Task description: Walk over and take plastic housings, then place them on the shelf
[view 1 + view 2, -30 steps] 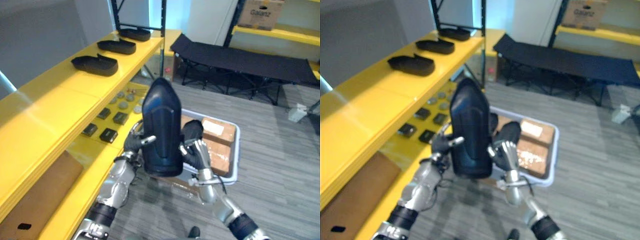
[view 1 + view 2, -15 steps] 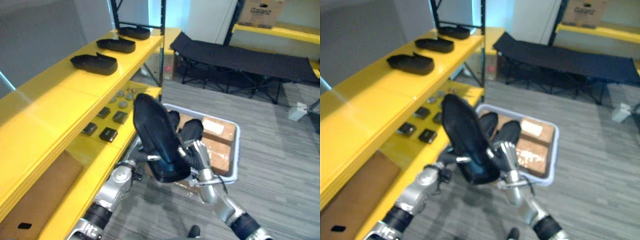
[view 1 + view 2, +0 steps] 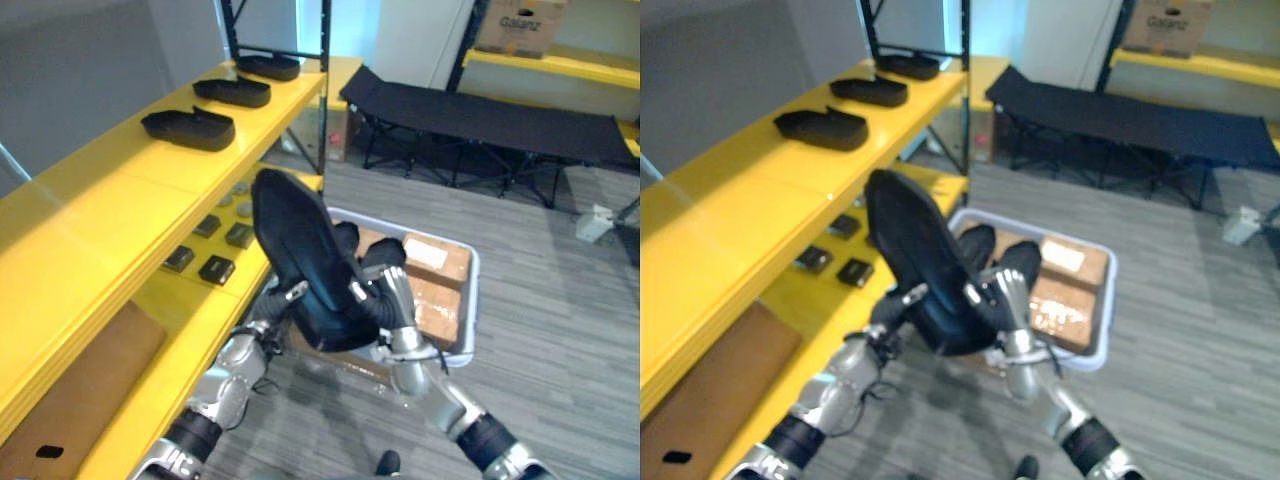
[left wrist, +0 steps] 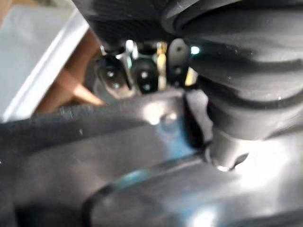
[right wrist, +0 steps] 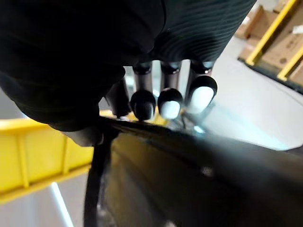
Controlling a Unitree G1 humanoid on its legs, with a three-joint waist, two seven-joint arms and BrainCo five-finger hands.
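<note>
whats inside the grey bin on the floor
Brown cardboard boxes and two dark housings show in the bin. Its near-left part is covered by the plastic housing held in the left hand and right hand.

Both silver-grey arms reach forward; left hand [image 3: 280,303] and right hand [image 3: 388,305] seemingly curl round the black oval plastic housing [image 3: 298,245].

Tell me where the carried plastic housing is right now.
Centre of the eye views: the plastic housing is held tilted between the left hand and right hand, right of the yellow shelf, with the white bin behind it.
</note>
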